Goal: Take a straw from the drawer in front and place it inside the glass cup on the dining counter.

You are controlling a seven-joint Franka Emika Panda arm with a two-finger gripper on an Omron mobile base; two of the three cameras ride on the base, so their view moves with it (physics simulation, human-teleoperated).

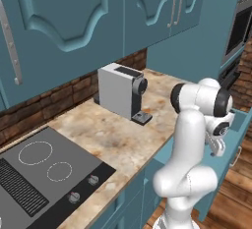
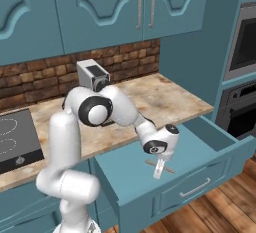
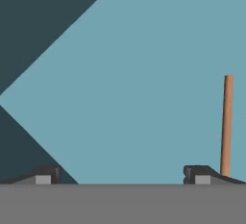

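Kitchen, rendered: teal cupboards (image 1: 74,12), brick back wall (image 2: 45,77), marbled stone counter (image 1: 123,134), inset cooktop (image 1: 44,174), grey coffee machine (image 1: 120,91), built-in oven (image 2: 242,42), wooden floor (image 2: 225,212).

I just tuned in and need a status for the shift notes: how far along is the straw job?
Done: the drawer stands pulled open. In hand: the end effector hangs low inside it, jaws wide open and empty, with the straw lying on the drawer floor just beside one fingertip rather than between them. Left: centre on the straw, grip it, lift it out, carry it to the glass cup and drop it in.
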